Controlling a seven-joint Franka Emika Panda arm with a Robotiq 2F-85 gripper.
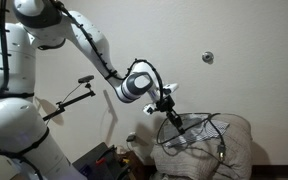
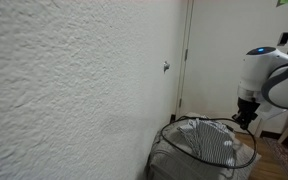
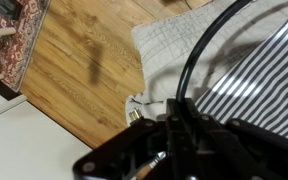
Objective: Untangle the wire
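The arm (image 1: 84, 45) is white, built of fat rounded segments with dark bands at the joints. Black cabling (image 1: 2, 55) runs along it at the frame's left. A small blue light (image 2: 261, 50) glows on its wrist housing. The jaws are black.

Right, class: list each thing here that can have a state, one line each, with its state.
Black robot gripper: shut on the wire.
Long thin black wire: one stretch lifted, the rest looped over the cloth.
Black-and-white striped cloth: draped over grey quilted padding.
Thin black clamp-headed rod: tilted, untouched.
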